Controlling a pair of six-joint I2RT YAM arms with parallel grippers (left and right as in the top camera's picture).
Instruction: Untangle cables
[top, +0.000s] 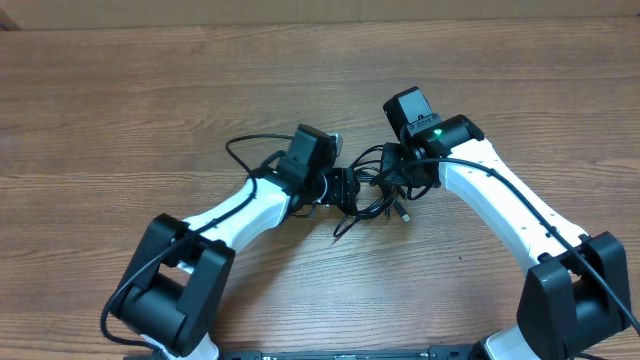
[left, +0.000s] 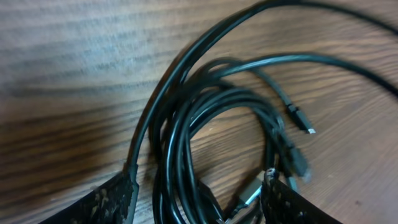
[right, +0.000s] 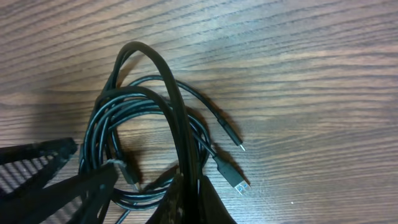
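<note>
The cables are a tangle of thin black cords lying on the wooden table between my two arms. My left gripper is at the tangle's left side. In the left wrist view its fingers are open, with several strands of the cables running between them. My right gripper is at the tangle's right side. In the right wrist view its fingers are shut on a few strands of the cables, which rise in a loop above the coil.
A USB plug and a smaller plug lie loose to the right of the coil. Another small plug shows in the left wrist view. A thin black loop lies beside my left wrist.
</note>
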